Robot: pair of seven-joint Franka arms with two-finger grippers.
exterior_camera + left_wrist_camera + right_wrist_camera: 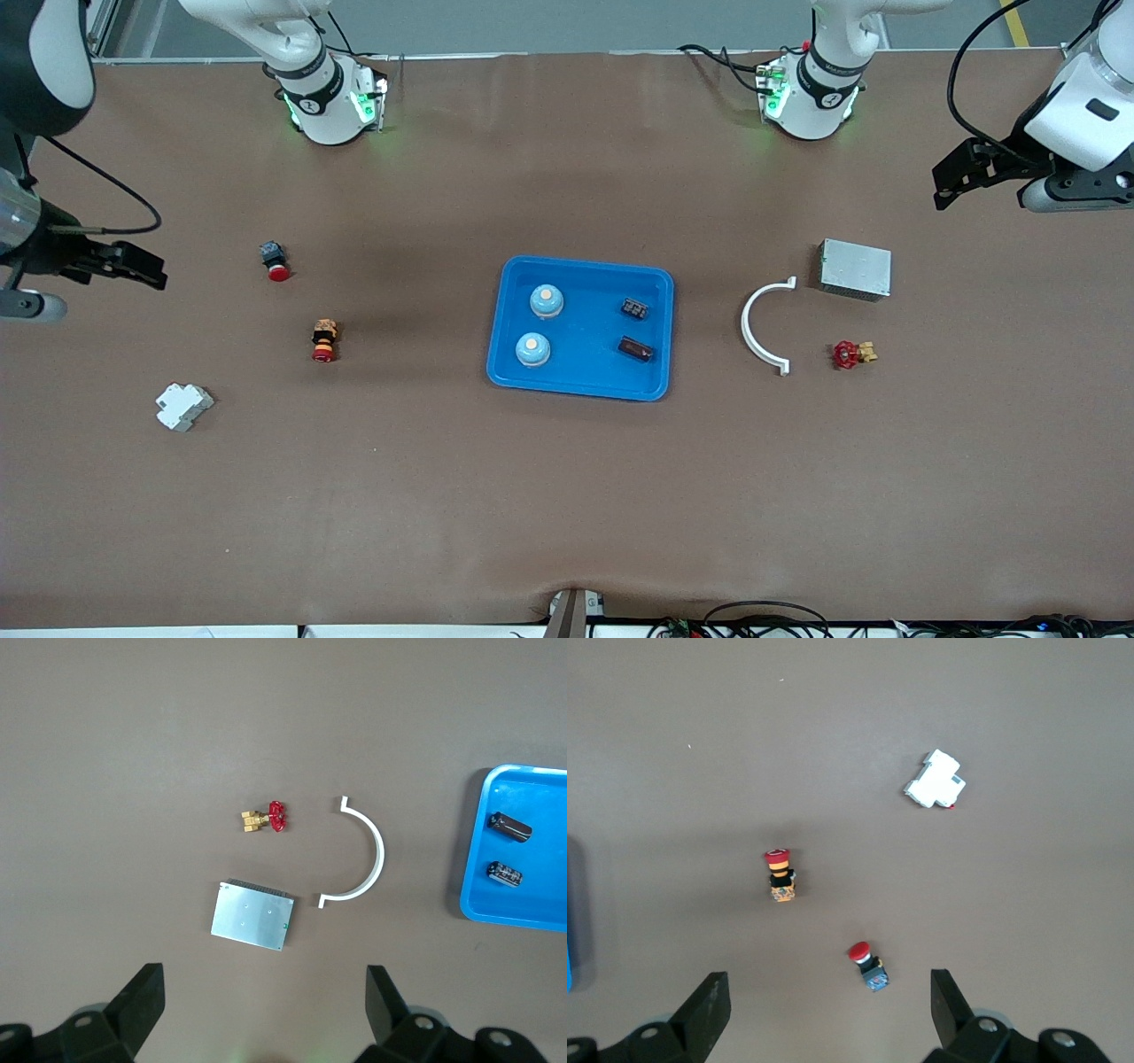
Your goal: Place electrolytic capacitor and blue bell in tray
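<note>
No readable text, labels or numbers anywhere. Only markings: a small round logo on each arm base (312, 104), too small to make out.

A robotics lab: two robot arms bolted to a brown-covered table (567, 496) strewn with industrial parts.

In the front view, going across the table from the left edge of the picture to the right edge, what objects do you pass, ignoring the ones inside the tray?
White plastic breaker block → red-capped push button → red and yellow push button → bright blue plastic tray → white curved plastic clip → red-handled brass valve, grey metal box.
</note>
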